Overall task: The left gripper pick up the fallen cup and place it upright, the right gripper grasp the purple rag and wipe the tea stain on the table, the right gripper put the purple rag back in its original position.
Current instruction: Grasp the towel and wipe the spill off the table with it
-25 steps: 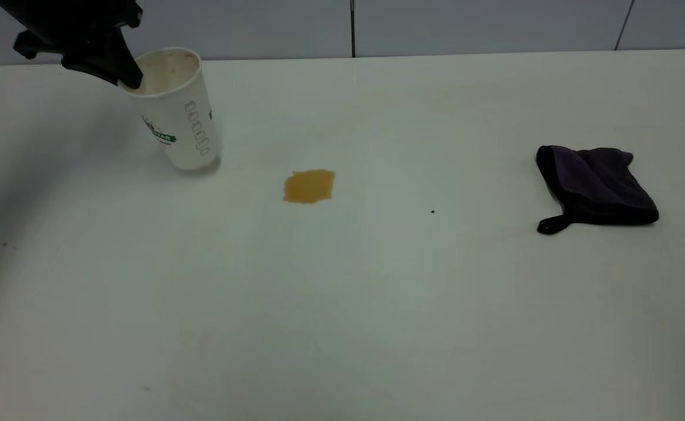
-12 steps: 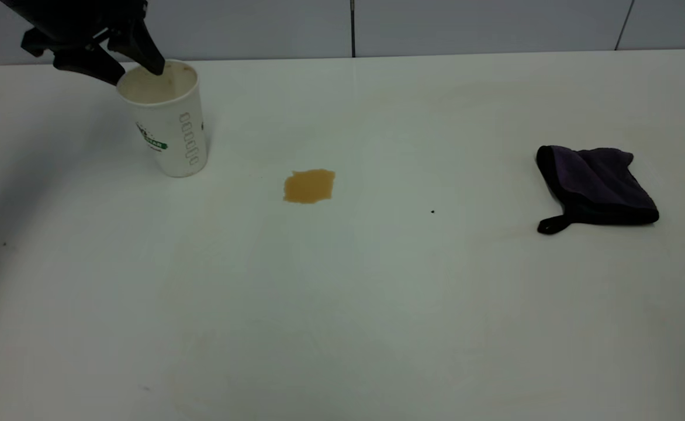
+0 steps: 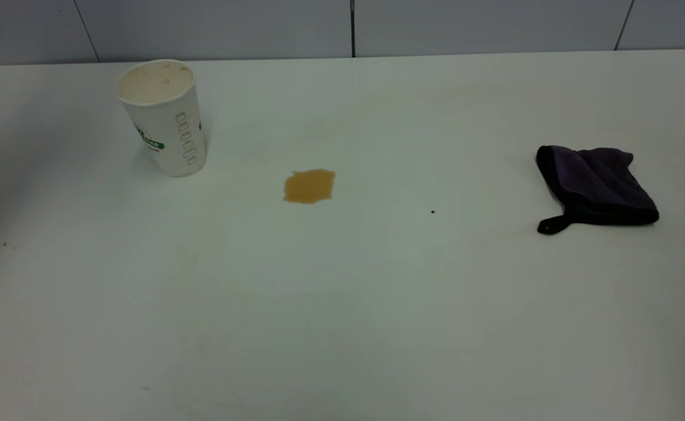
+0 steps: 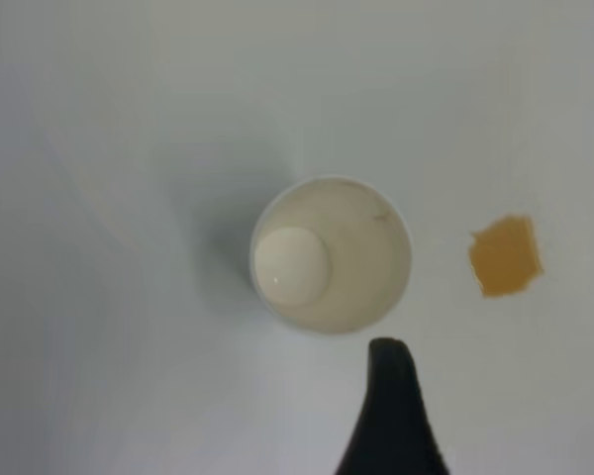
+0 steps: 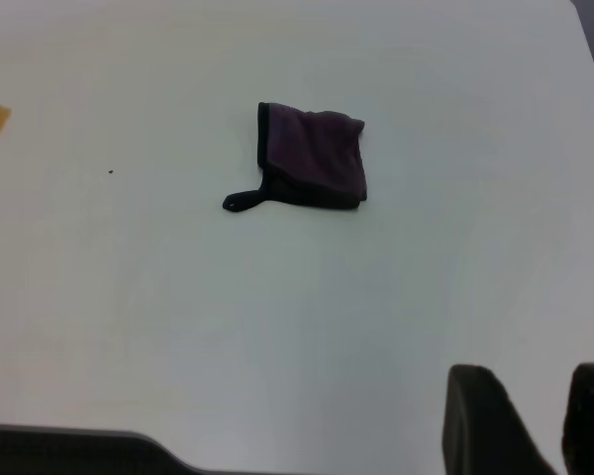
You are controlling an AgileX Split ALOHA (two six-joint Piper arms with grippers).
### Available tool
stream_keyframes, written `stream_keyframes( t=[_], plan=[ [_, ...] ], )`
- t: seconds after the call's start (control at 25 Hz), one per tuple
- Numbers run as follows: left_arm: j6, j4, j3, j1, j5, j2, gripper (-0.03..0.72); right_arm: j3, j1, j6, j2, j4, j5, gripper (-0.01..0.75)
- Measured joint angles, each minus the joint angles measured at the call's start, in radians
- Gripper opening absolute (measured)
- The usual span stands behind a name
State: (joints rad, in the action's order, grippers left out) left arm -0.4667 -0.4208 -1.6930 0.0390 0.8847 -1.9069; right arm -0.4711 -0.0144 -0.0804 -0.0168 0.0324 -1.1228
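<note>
Right hand [image 5: 535,421] sat high and well back from the purple rag [image 5: 312,158], fingers parted with a clear gap, holding nothing. Rag lay ahead of it toward the tabletop's [image 3: 342,304] middle, folded flat, black loop pointing at the tea stain [image 3: 309,186] side. Right hand looked the nearer arm for that grab. Left hand [image 4: 391,411] hovered above the cup [image 3: 164,117], only one dark tip visible; can't tell its opening, nothing visibly held. Cup stood upright beside the stain, apart from it. Count: one cup, one rag, one stain.

Ext cam high; wrists apparently overhead, share stain [image 4: 505,256].
</note>
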Motion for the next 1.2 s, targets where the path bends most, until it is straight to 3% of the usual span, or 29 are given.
stream_keyframes(
  t=[0.32,0.64,1.2],
  plan=[
    [0.127,0.147,0.0,0.0,0.28,0.204,0.498,0.0,0.0,0.0,0.0,0.0,0.0,0.239],
    [0.248,0.2,0.062,0.0,0.28,0.305,0.458,0.0,0.0,0.0,0.0,0.0,0.0,0.239],
    [0.266,0.242,0.61,0.0,0.28,0.819,0.45,0.0,0.0,0.0,0.0,0.0,0.0,0.239]
  ],
)
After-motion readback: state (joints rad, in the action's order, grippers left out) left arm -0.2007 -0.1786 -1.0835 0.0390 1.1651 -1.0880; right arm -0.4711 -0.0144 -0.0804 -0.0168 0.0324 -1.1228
